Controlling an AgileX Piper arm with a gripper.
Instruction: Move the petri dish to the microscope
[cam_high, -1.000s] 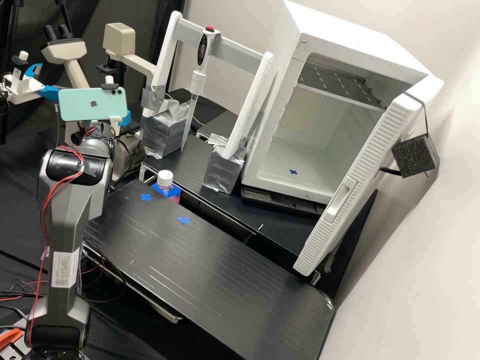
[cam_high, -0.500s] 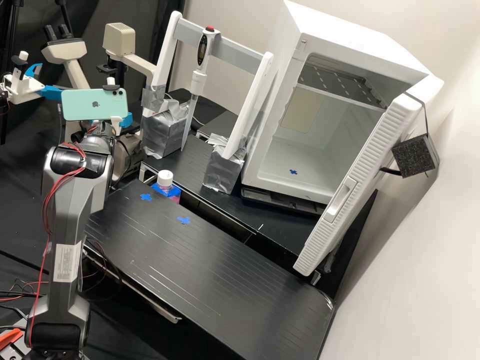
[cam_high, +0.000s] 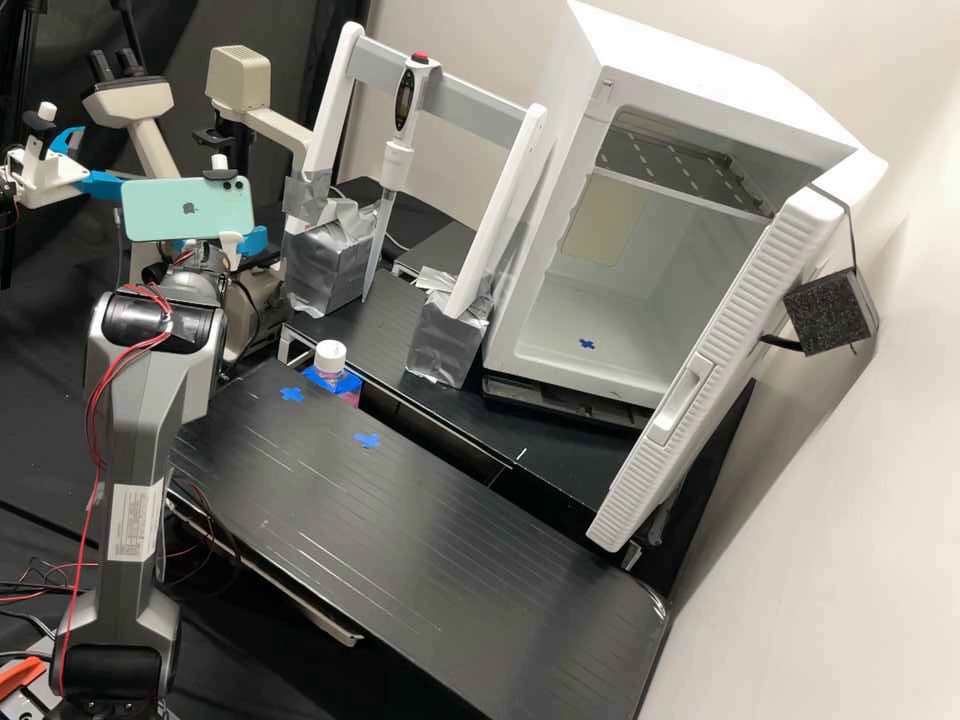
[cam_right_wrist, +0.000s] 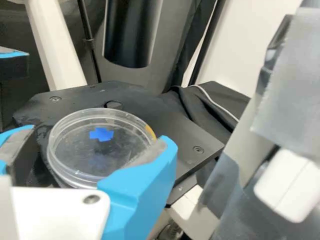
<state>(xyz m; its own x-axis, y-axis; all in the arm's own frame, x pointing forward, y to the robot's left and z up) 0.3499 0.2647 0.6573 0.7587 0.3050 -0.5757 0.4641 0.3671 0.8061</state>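
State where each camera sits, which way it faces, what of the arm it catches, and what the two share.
High view: fixed off the dark grey robot arm, facing forward and down at a slant over the black bench and open white incubator; that arm shows.
Wrist view: on the arm's wrist, facing past its white-and-blue gripper to the clear round petri dish and black stage.
Shared: parts of the beige microscope.

The pipette stand (cam_high: 470, 101) is between the microscope (cam_high: 130, 101) and incubator (cam_high: 725, 95).
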